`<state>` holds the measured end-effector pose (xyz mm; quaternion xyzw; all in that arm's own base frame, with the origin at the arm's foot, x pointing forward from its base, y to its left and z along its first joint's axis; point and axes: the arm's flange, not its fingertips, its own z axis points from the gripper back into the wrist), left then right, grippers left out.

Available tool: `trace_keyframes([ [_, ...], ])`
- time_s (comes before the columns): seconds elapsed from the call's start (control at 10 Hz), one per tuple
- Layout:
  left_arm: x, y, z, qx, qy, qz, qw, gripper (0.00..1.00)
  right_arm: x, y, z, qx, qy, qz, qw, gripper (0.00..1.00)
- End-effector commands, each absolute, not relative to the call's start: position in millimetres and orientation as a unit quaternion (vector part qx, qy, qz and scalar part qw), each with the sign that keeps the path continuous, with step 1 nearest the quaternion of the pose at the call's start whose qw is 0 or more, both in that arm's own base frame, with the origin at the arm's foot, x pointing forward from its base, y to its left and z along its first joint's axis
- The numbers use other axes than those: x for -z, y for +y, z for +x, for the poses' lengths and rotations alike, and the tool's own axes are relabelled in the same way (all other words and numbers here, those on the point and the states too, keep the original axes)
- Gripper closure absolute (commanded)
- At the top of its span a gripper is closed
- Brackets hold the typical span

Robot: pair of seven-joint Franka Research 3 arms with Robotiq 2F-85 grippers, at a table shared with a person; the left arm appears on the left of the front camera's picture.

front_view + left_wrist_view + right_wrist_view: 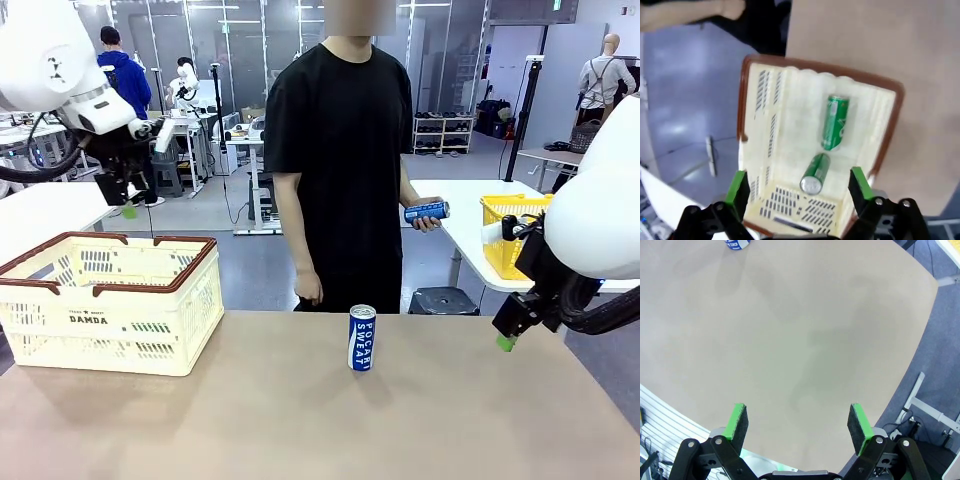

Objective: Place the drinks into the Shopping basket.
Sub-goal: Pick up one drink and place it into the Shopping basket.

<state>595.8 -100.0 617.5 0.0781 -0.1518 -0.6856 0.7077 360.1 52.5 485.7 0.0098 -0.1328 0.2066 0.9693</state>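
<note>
The drinks are spread out. A green can (836, 122) and a second green can (815, 173) lie on their sides inside the Shopping basket (190, 262), which sits at the left end of the tabletop (300, 420). A blue can (362, 338) stands upright mid-table, well apart from the basket. The person's hand (428, 222) holds another blue can (427, 210) out at the far side.

My left gripper (128, 205) hangs high over the basket, jaws wide with nothing between them. My right gripper (507, 338) hovers at the right edge, also wide and empty, and the standing can's bottom is just in sight at the upper edge of its wrist camera.

I'd take the standing can with the right arm. I'd come in level, straddle it at mid-height and centre it before closing, because a slim upright can tips at a nudge. I'd squeeze gently, as thin metal dents. Then lift above the rim before crossing, and watch for the left arm overhead.
</note>
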Motion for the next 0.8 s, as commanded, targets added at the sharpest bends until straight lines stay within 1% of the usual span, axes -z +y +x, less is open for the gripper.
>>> trace_keyframes([
  [0.0,-604.0,-110.5,578.1,0.711,-0.157,0.056,0.683,0.0,-485.2,51.3,359.7,-0.205,-0.132,0.012,0.97,0.0],
  [0.2,-599.8,-121.9,567.1,0.737,-0.155,0.048,0.656,0.0,-485.2,51.3,359.7,-0.205,-0.132,0.012,0.97,0.0],
  [0.3,-608.8,-129.3,581.5,0.708,-0.15,0.061,0.688,0.0,-485.2,51.3,359.7,-0.205,-0.132,0.012,0.97,0.0],
  [0.7,-608.8,-129.3,581.5,0.708,-0.15,0.061,0.688,0.0,-485.2,51.3,359.7,-0.205,-0.132,0.012,0.97,0.0],
])
